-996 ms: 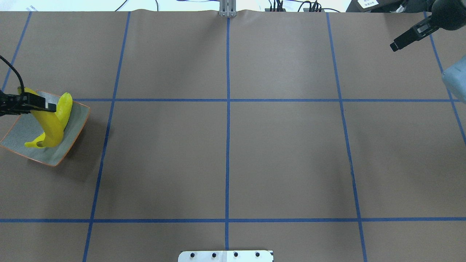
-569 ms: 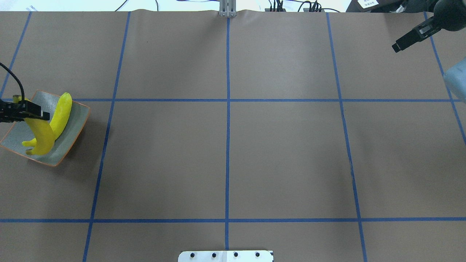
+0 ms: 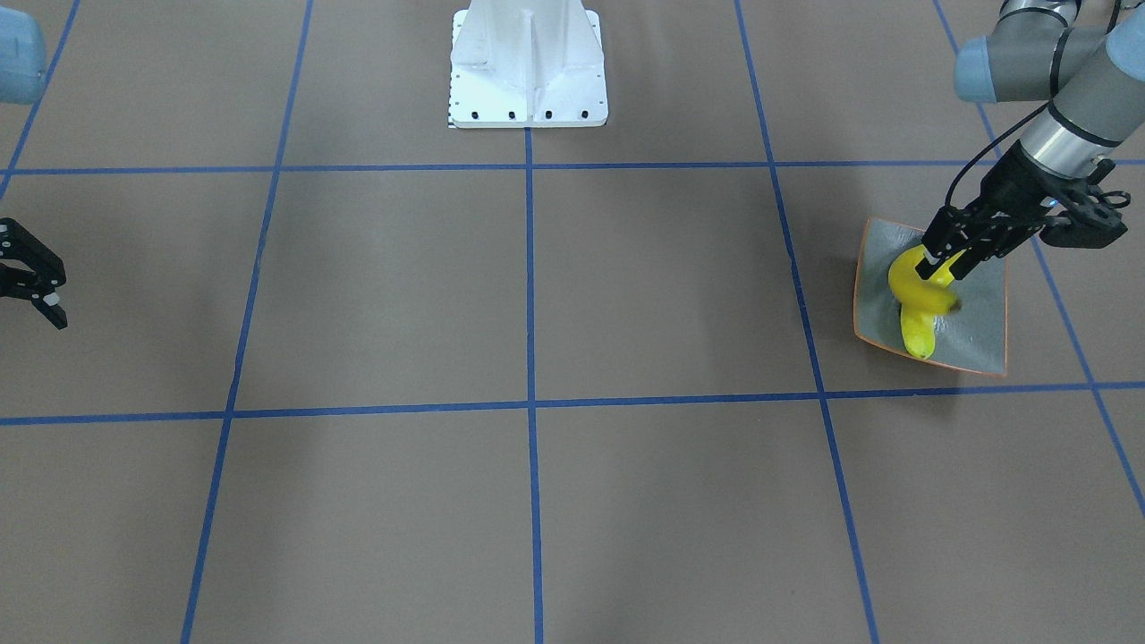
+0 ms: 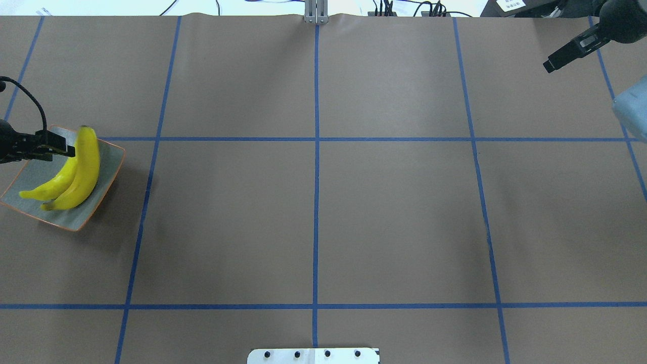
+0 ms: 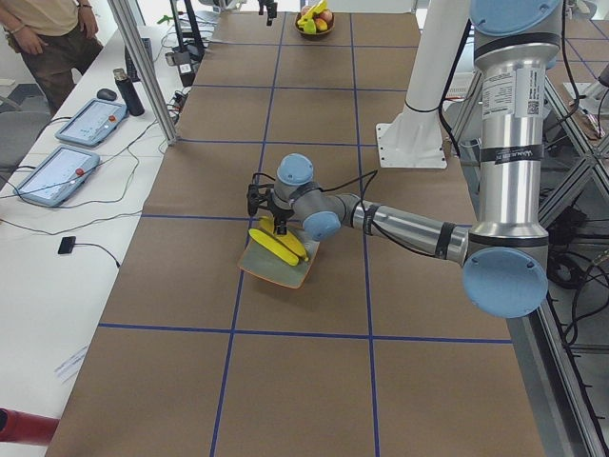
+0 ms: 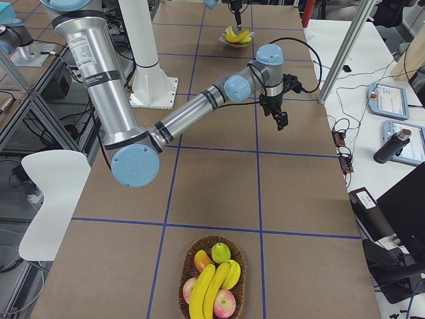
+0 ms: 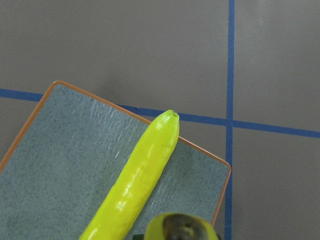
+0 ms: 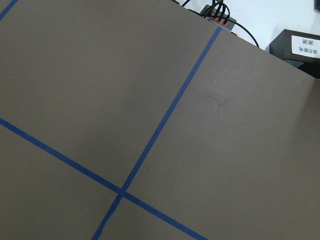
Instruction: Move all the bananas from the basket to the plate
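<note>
Upright a second ago, one of the two bananas [image 4: 86, 167] is down: both lie side by side, touching, on the plate [image 4: 108, 162] at the left edge of the counter [image 4: 313, 217]. Left end effector [image 4: 71, 150] sits at their far ends, gripping or released cannot tell. Right end effector [image 3: 59, 295] hangs splayed apart, well away.

left arm [image 3: 1069, 112] stretched out low, left hand [image 3: 946, 266] pointing down, grip unclear. right arm [image 6: 199, 106] extended, right hand [image 3: 54, 295] hovering, fingers spread wide.
</note>
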`<state>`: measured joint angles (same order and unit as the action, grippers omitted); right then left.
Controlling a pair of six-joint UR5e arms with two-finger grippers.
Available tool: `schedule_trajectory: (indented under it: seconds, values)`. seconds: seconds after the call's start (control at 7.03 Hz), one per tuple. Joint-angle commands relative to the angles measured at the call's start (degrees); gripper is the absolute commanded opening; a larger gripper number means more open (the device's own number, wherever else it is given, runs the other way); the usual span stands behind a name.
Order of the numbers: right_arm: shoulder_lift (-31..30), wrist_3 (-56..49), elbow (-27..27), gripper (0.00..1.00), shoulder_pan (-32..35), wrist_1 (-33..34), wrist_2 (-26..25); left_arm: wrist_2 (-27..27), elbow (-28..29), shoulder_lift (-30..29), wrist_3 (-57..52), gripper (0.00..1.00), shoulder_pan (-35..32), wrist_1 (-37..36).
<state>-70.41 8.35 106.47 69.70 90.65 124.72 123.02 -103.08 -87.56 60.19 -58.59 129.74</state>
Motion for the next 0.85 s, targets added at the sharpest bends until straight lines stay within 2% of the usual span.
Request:
schedule_trajectory:
  seconds: [0.0,0.28,0.43,0.71]
  values:
    - [-0.1,0.0,-0.1,1.00,0.0,0.0,0.1,-2.5,0.7,-0.3,-2.8,0.99,0.0,0.0]
    - [-1.2,-0.1,-0.1,1.00,0.3,0.2,0.2,-1.3,-1.0,-0.6,-3.2,0.99,-0.2,0.1]
    - [-4.4,-4.4,0.0,1.00,1.7,-0.2,0.3,-0.4,-2.2,-1.1,-3.2,0.99,-0.2,0.1]
    - [-11.1,-20.4,-0.1,1.00,8.2,-0.1,2.4,-0.2,-2.5,-1.6,-3.2,0.99,-0.2,0.5]
